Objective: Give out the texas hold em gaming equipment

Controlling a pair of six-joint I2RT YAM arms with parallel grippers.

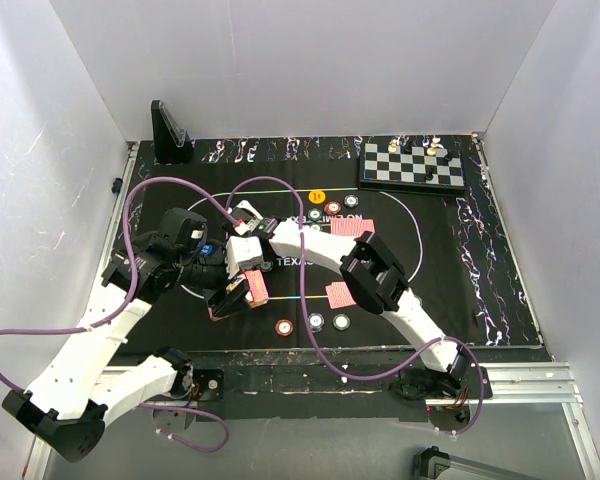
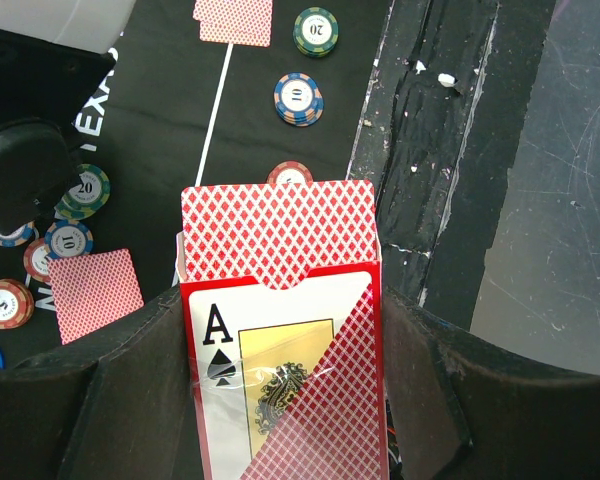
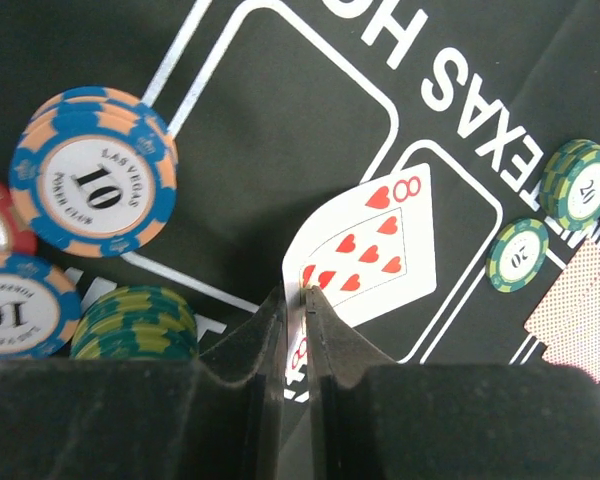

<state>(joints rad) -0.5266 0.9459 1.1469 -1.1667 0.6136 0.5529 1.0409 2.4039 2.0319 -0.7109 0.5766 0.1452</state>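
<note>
In the left wrist view, the left gripper (image 2: 280, 400) is closed on a red cardboard card box (image 2: 280, 340) with an ace of spades printed on its front. The box fills the lower middle of the frame, and a pack of red-backed playing cards (image 2: 278, 232) stands out of its open top. Above the box, a blue and orange round chip marked 10 (image 2: 298, 98) and a green round chip marked 20 (image 2: 315, 30) lie on the black printed mat (image 2: 260, 140). A single red-backed card (image 2: 95, 292) lies at the left of the frame, near more chips.

In the right wrist view, the right gripper (image 3: 298, 320) is narrow. It pinches the lower corner of a face-up eight of hearts card (image 3: 375, 240) in the middle of the frame. I cannot tell whether this card touches the mat. A stack of blue and orange chips (image 3: 92, 185) is at the upper left and a stack of green chips (image 3: 135, 322) at the lower left.

In the top view, both grippers are over the left part of the mat, close to each other. The black-and-white chessboard (image 1: 415, 165) sits at the upper right.
</note>
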